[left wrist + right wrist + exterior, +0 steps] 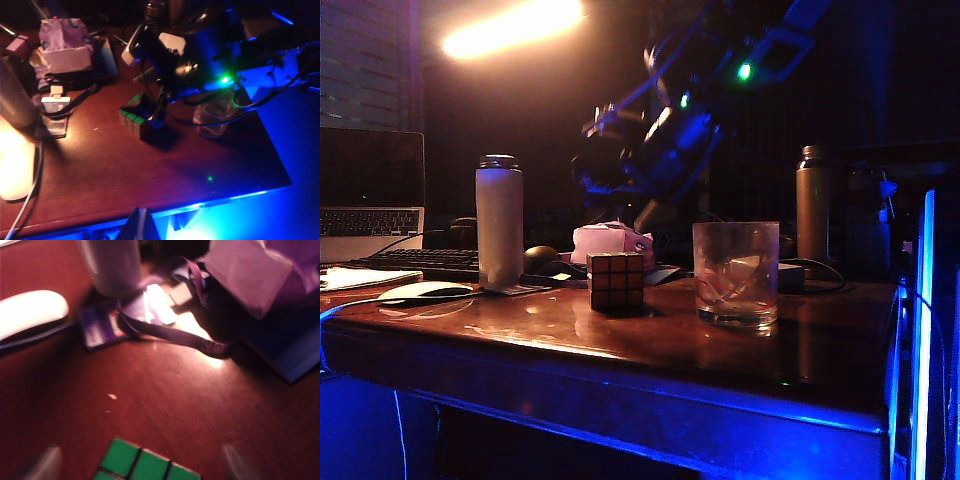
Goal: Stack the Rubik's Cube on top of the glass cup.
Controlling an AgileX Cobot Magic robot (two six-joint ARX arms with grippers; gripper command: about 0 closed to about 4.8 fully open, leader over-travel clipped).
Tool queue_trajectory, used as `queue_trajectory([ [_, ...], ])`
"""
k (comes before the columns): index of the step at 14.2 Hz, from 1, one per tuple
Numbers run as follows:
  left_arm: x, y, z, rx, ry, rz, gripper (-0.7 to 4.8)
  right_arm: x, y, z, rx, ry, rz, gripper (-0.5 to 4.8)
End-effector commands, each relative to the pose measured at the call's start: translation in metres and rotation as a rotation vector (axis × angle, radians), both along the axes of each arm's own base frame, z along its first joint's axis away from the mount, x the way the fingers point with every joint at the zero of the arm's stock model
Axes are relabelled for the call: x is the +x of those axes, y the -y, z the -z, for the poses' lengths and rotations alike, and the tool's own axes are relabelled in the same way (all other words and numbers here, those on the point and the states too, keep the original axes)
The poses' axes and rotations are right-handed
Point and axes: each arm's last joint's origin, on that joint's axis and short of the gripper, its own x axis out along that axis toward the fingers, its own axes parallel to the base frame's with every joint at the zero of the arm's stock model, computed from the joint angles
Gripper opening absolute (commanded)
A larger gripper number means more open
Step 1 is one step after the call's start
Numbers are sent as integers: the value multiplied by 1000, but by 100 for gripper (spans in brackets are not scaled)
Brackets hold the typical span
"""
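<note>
While the Rubik's Cube [616, 281] sits on the table [620, 350] left of the glass cup [736, 272], the right gripper [645, 215] hangs above. Left wrist: left gripper just in view. Right wrist: fingers [42, 465] spread wide, straddling the cube, empty.

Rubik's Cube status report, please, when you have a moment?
Right hand open, poised over Rubik's Cube. Left hand just in view. Glass cup empty, beside cube. Nothing blocking.
</note>
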Motion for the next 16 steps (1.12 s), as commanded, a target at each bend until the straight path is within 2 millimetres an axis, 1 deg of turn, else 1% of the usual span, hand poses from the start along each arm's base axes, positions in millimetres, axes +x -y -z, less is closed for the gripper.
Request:
queue_trajectory([
  [1,-2,0,-2,-5,8,9,-3,3,-7,8,10,10,20,479],
  [3,-2,0,-2,-6,7,11,-3,3,-10,11,1,8,26,479],
  [4,-2,0,-2,-7,7,12,-3,3,-14,16,-8,6,29,479],
  [10,-2,0,-1,-5,0,12,-3,5,-17,38,-44,-33,53,479],
  [16,-2,0,-1,-3,0,13,-3,6,-17,40,-36,-43,69,479],
])
